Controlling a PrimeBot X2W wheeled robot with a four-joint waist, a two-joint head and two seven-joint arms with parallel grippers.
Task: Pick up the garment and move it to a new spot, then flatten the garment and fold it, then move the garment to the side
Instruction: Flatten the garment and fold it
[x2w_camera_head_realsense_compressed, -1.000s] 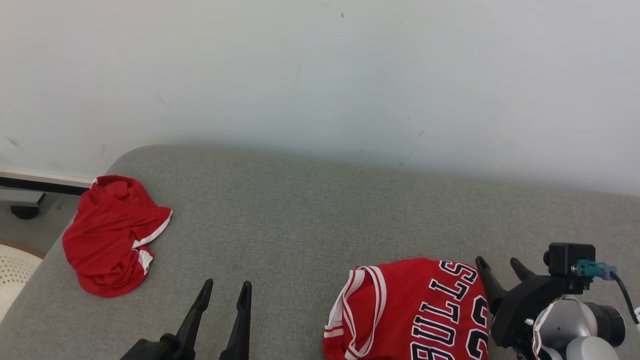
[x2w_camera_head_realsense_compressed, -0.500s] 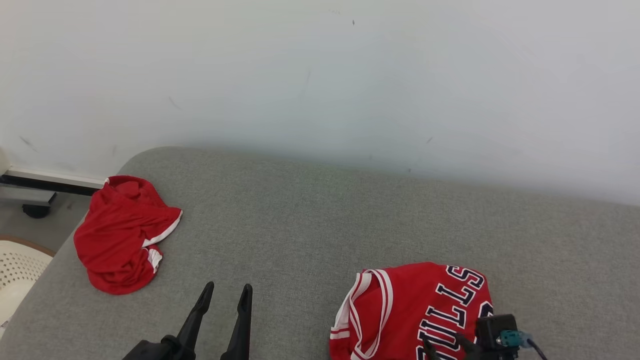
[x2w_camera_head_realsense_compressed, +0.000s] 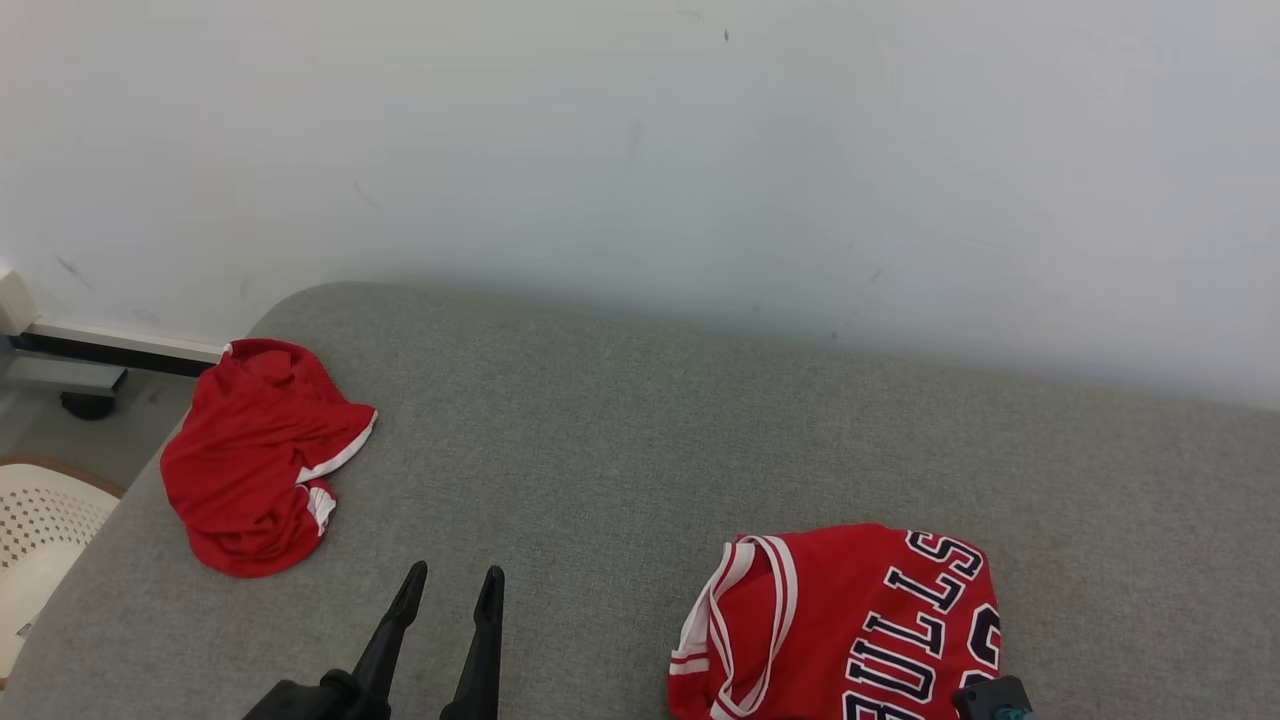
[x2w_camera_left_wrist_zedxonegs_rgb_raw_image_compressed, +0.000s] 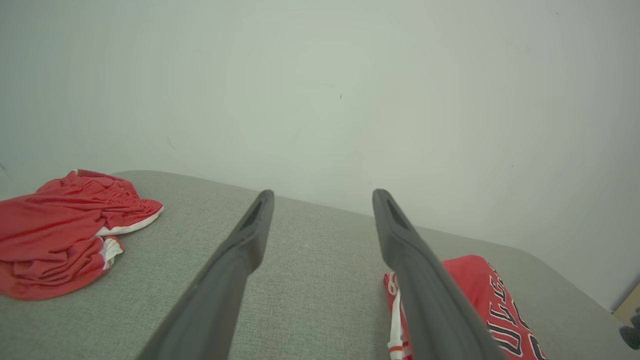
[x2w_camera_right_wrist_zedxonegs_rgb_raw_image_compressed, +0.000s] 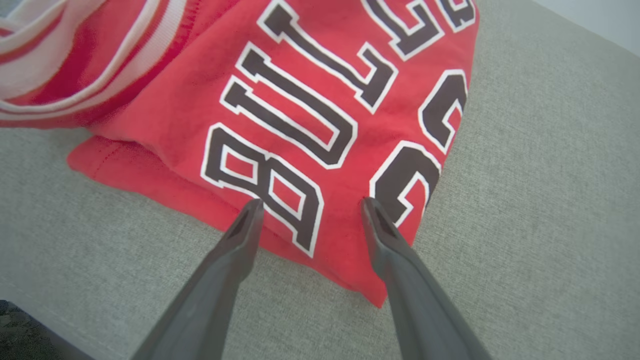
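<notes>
The folded red Bulls jersey (x2w_camera_right_wrist_zedxonegs_rgb_raw_image_compressed: 320, 110) lies flat on the grey upholstered surface (x2w_camera_head_realsense_compressed: 620, 430), directly beneath and ahead of the right pincer (x2w_camera_right_wrist_zedxonegs_rgb_raw_image_compressed: 311, 202). That pincer's fingers stand apart and empty over the near hem; whether they touch the cloth I cannot tell. The jersey's long axis, like its lettering, runs away from that pincer, slanting up and to the right. The number sits by the right-hand finger and the striped trim off to the far left. The left pincer (x2w_camera_head_realsense_compressed: 451, 580) hovers spread and empty, with the jersey to its right across bare grey cloth. Crumpled red shorts (x2w_camera_head_realsense_compressed: 260, 460) with white trim lie well apart to its left, below the white wall (x2w_camera_head_realsense_compressed: 640, 150).
</notes>
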